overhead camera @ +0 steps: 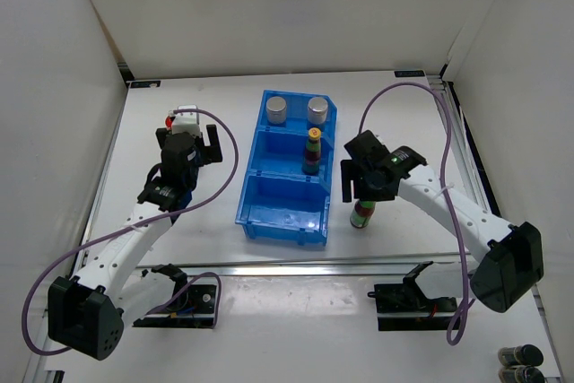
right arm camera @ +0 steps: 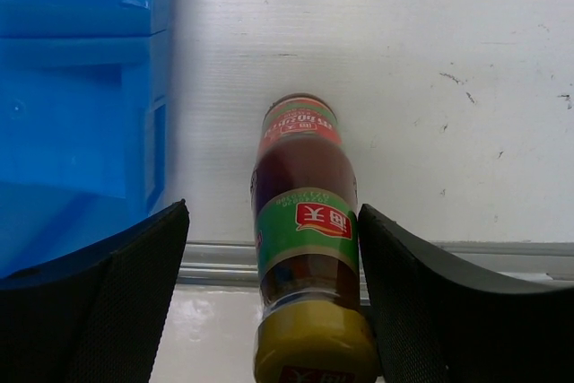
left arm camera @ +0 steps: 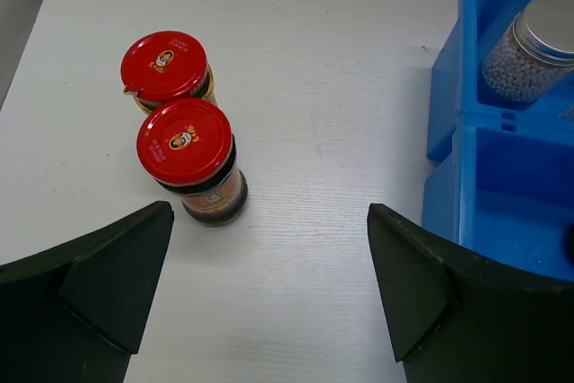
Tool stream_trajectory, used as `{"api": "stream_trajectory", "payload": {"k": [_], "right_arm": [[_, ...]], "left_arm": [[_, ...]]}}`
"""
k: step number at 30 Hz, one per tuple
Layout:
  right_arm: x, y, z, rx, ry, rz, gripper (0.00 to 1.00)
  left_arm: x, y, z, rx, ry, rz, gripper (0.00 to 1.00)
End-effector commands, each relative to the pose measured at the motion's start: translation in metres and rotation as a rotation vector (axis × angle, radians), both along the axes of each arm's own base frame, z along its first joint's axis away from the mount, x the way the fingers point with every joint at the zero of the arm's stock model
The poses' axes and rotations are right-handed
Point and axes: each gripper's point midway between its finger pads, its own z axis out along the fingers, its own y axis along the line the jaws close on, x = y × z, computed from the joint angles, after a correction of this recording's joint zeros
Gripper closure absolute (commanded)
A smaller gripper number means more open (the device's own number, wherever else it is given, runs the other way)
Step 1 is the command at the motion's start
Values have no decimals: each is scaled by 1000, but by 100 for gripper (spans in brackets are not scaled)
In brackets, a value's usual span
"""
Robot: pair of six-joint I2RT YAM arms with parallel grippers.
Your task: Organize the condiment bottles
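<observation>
In the far compartment of the blue bin (overhead camera: 282, 199), two silver-capped bottles (overhead camera: 277, 110) (overhead camera: 317, 109) side by side; in the middle compartment, one upright yellow-capped bottle (overhead camera: 312, 152). Just right of the bin, standing on the desk (overhead camera: 224, 96), a second yellow-capped bottle (right arm camera: 305, 221) with red and green labels, between the fingers of the right tool (right arm camera: 271, 213), spread to either side and not closed on it. Left of the bin, two red-capped jars (left arm camera: 184, 145) (left arm camera: 166, 67) touching each other, just ahead of the left tool (left arm camera: 269, 213), fingers wide apart, holding nothing.
</observation>
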Motion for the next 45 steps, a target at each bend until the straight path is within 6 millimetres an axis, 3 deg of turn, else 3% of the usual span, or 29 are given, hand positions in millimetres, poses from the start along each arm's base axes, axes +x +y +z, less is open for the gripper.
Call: {"api": "stream_trajectory", "payload": {"k": [1, 2, 5, 6, 12, 13, 17, 20, 21, 24, 28, 31, 32, 36, 39, 41, 42, 44, 45], "right_arm": [[6, -1, -1, 0, -22, -37, 21], [6, -1, -1, 0, -22, -37, 21], [4, -2, -2, -6, -15, -36, 35], [5, -4, -2, -13, -20, -40, 45], [3, -9, -2, -35, -17, -57, 70], [1, -11, -3, -43, -8, -57, 79], [6, -10, 18, -44, -34, -40, 99], [8, -14, 37, -74, -62, -14, 100], [15, -13, 55, -68, -103, -7, 100], [16, -12, 83, -94, -159, 37, 100], [25, 13, 134, 23, -234, 99, 100], [27, 31, 154, 83, -248, 154, 100], [32, 37, 172, 117, -287, 167, 100], [48, 69, 207, 153, -366, 245, 100], [63, 95, 220, 166, -400, 301, 100], [70, 107, 238, 194, -452, 321, 100], [74, 119, 231, 195, -431, 340, 100], [82, 131, 240, 221, -461, 367, 100], [87, 137, 233, 211, -447, 368, 100]], "left_arm": [[1, -3, 3, -6, -16, -15, 0], [1, -3, 3, -6, -16, -15, 0], [0, -3, 1, -3, -7, -15, 0], [0, -3, 1, -3, -7, -15, 0], [0, -3, 1, -3, -7, -15, 0], [0, -3, 1, -3, -7, -15, 0], [0, -3, 1, -3, -7, -15, 0], [0, -3, 1, -3, -7, -15, 0], [0, -3, 1, -3, -7, -15, 0], [0, -3, 1, -3, -7, -15, 0], [0, -3, 1, -3, -7, -15, 0], [0, -3, 1, -3, -7, -15, 0], [0, -3, 1, -3, -7, -15, 0], [0, -3, 1, -3, -7, -15, 0], [0, -3, 1, -3, -7, -15, 0], [0, -1, 1, 0, -8, -6, 0], [0, -1, 1, 0, -8, -6, 0], [0, -1, 1, 0, -8, -6, 0], [-1, -1, 4, -4, -16, -6, 0]]}}
